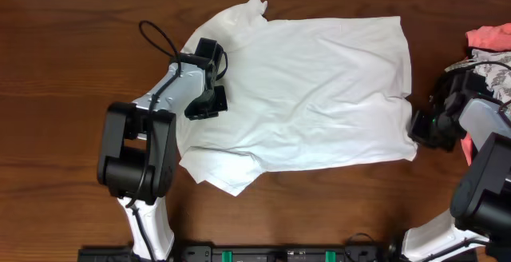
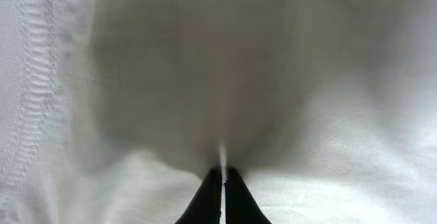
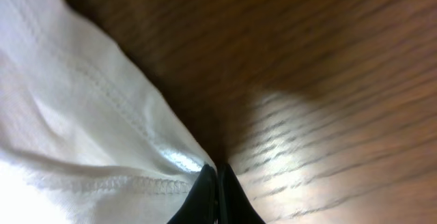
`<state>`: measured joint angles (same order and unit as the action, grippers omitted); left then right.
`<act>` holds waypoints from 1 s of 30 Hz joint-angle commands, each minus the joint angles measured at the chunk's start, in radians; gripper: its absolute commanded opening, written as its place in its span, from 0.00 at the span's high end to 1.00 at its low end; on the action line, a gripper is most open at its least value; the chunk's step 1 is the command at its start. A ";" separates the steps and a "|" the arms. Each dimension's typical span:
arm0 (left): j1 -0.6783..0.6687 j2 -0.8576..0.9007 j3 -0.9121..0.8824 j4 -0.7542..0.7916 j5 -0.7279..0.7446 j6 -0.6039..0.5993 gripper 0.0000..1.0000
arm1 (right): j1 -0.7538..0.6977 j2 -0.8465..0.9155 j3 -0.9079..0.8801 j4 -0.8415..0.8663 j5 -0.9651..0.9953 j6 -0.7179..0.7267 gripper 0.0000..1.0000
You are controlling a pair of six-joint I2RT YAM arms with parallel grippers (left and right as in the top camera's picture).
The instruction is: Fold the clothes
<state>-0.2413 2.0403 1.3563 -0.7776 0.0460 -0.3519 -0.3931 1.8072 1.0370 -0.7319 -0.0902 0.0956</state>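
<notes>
The T-shirt point(image 1: 319, 86) lies spread flat on the bench point(image 1: 56, 38). Its long axis runs across the robot's front, collar end toward the left arm and hem toward the right. Each hand sits at its own end. The left hand point(image 1: 217, 78) is down on the cloth just inside the collar and sleeve, and the right hand point(image 1: 415, 128) is at the hem's near corner, right on the shirt's edge. A lengthwise fold turns on carrying the hem leftward over the body, and the right hand is the one placed for that (the left would serve as anchor, I judge). The overhead view gives this layout but hides both sets of fingertips. The left wrist view shows its fingers pressed together with a small ridge of cloth pinched between them. The right wrist view shows the fingers closed tight on the stitched hem corner point(image 3: 171, 168), with bare wood beyond. A heap of other garments point(image 1: 489, 42) lies apart at the far right.
</notes>
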 commanded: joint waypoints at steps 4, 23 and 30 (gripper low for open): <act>0.003 0.071 -0.018 0.005 -0.013 -0.005 0.94 | -0.008 -0.016 -0.003 0.017 0.120 0.016 0.99; 0.003 0.071 -0.018 0.005 -0.013 -0.005 0.94 | -0.132 -0.016 -0.003 -0.009 0.192 0.127 0.73; 0.003 0.071 -0.018 0.006 -0.013 -0.005 0.94 | -0.134 -0.020 0.040 -0.027 0.146 0.089 0.48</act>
<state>-0.2413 2.0403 1.3567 -0.7776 0.0460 -0.3519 -0.5190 1.8072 1.0397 -0.7460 0.0788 0.2039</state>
